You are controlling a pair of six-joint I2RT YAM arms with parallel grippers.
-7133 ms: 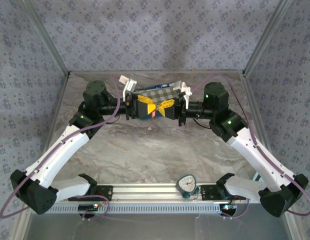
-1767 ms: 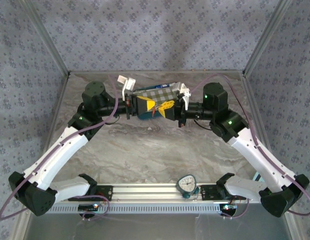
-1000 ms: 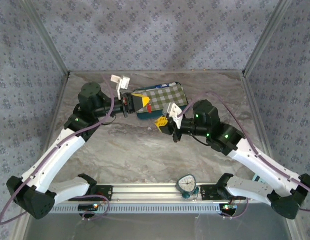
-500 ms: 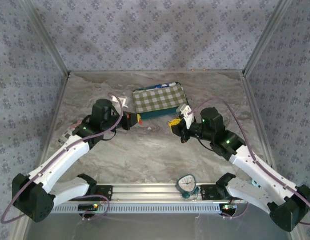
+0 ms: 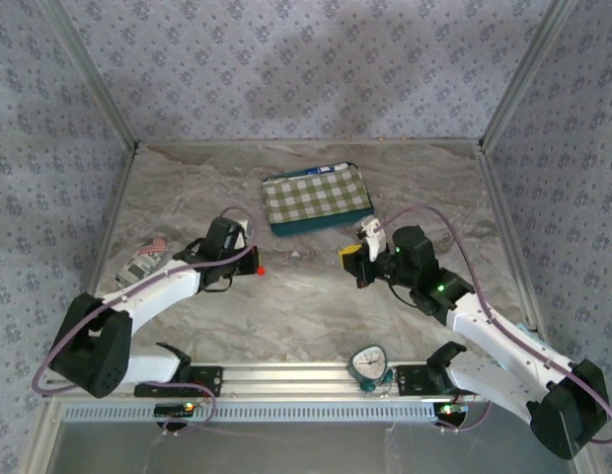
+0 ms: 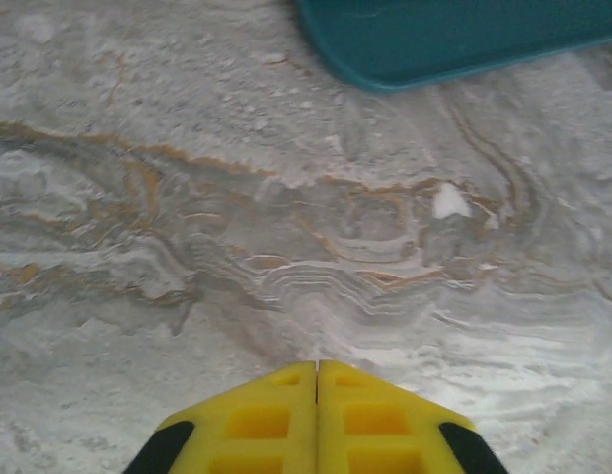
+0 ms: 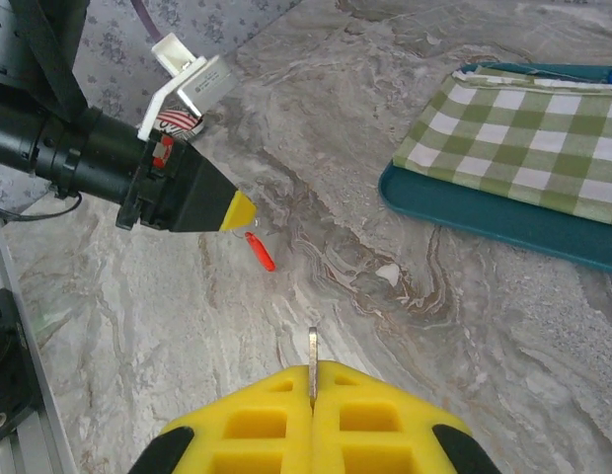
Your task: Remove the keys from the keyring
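Drawn apart and lowered toward the tabletop's (image 5: 306, 311) middle since before, the right gripper (image 7: 312, 373) pinches a key (image 7: 312, 348) edge-on. The left gripper (image 7: 241, 209) seems clamped on the dangling red-tagged keyring (image 7: 260, 253). So thin a hold could let the key slip.

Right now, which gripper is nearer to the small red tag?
Left. The red tag hangs from the tips of the left gripper; the right gripper, pinching a key, is off to the tag's right.
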